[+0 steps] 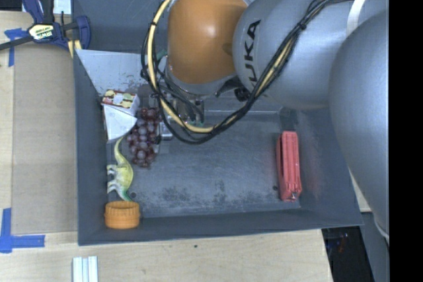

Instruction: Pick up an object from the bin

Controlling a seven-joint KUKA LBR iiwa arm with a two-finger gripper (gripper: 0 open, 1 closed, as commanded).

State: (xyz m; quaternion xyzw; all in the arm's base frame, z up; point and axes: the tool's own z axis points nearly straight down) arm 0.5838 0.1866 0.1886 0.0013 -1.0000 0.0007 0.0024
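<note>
My gripper point(166, 121) hangs low at the bin's left side, mostly hidden under the arm's orange cover. Right beside it on the left lies a bunch of dark red toy grapes point(143, 139), touching or nearly touching the gripper's body. A yellow-green toy dinosaur point(122, 172) lies just below the grapes along the left wall. A small printed card point(118, 100) sits up and to the left of the grapes.
An orange ring-shaped cap point(122, 214) rests in the bin's front left corner. A red oblong block point(289, 165) lies upright toward the right side. The arm covers the back right of the bin, and cables loop beneath the orange cover.
</note>
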